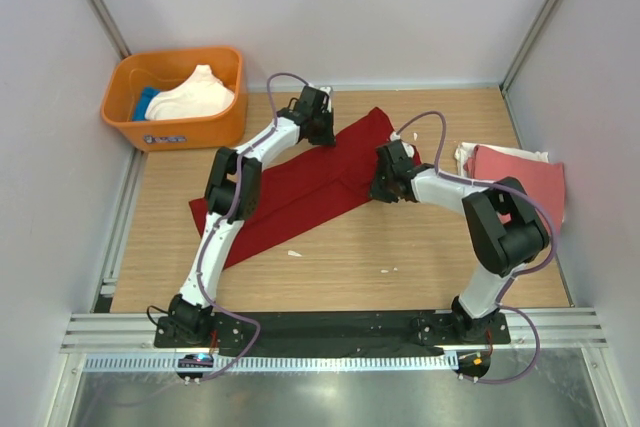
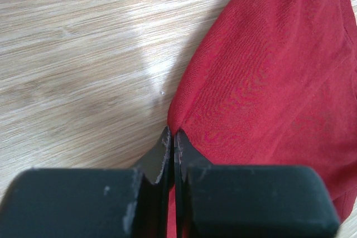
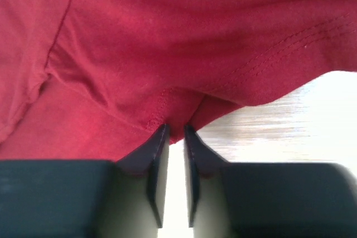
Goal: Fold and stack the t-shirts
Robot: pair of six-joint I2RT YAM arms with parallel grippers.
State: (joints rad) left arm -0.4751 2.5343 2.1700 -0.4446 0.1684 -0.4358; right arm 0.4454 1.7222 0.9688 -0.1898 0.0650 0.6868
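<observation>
A dark red t-shirt (image 1: 300, 192) lies stretched diagonally across the wooden table. My left gripper (image 1: 318, 132) is at its far edge, shut on a pinch of the red cloth (image 2: 268, 71); a sliver of red shows between the closed jaws (image 2: 172, 135). My right gripper (image 1: 383, 190) is at the shirt's right edge. Its jaws stand narrow, with a puckered fold of the hem (image 3: 167, 43) caught between the tips (image 3: 175, 129). A salmon-pink t-shirt (image 1: 520, 175) lies folded at the right on a white one (image 1: 465, 155).
An orange tub (image 1: 130, 122) at the back left holds cream and white t-shirts (image 1: 195, 95) and a blue one (image 1: 145, 102). Bare wood (image 1: 350, 257) lies between the red shirt and the arm bases. Grey walls enclose the table.
</observation>
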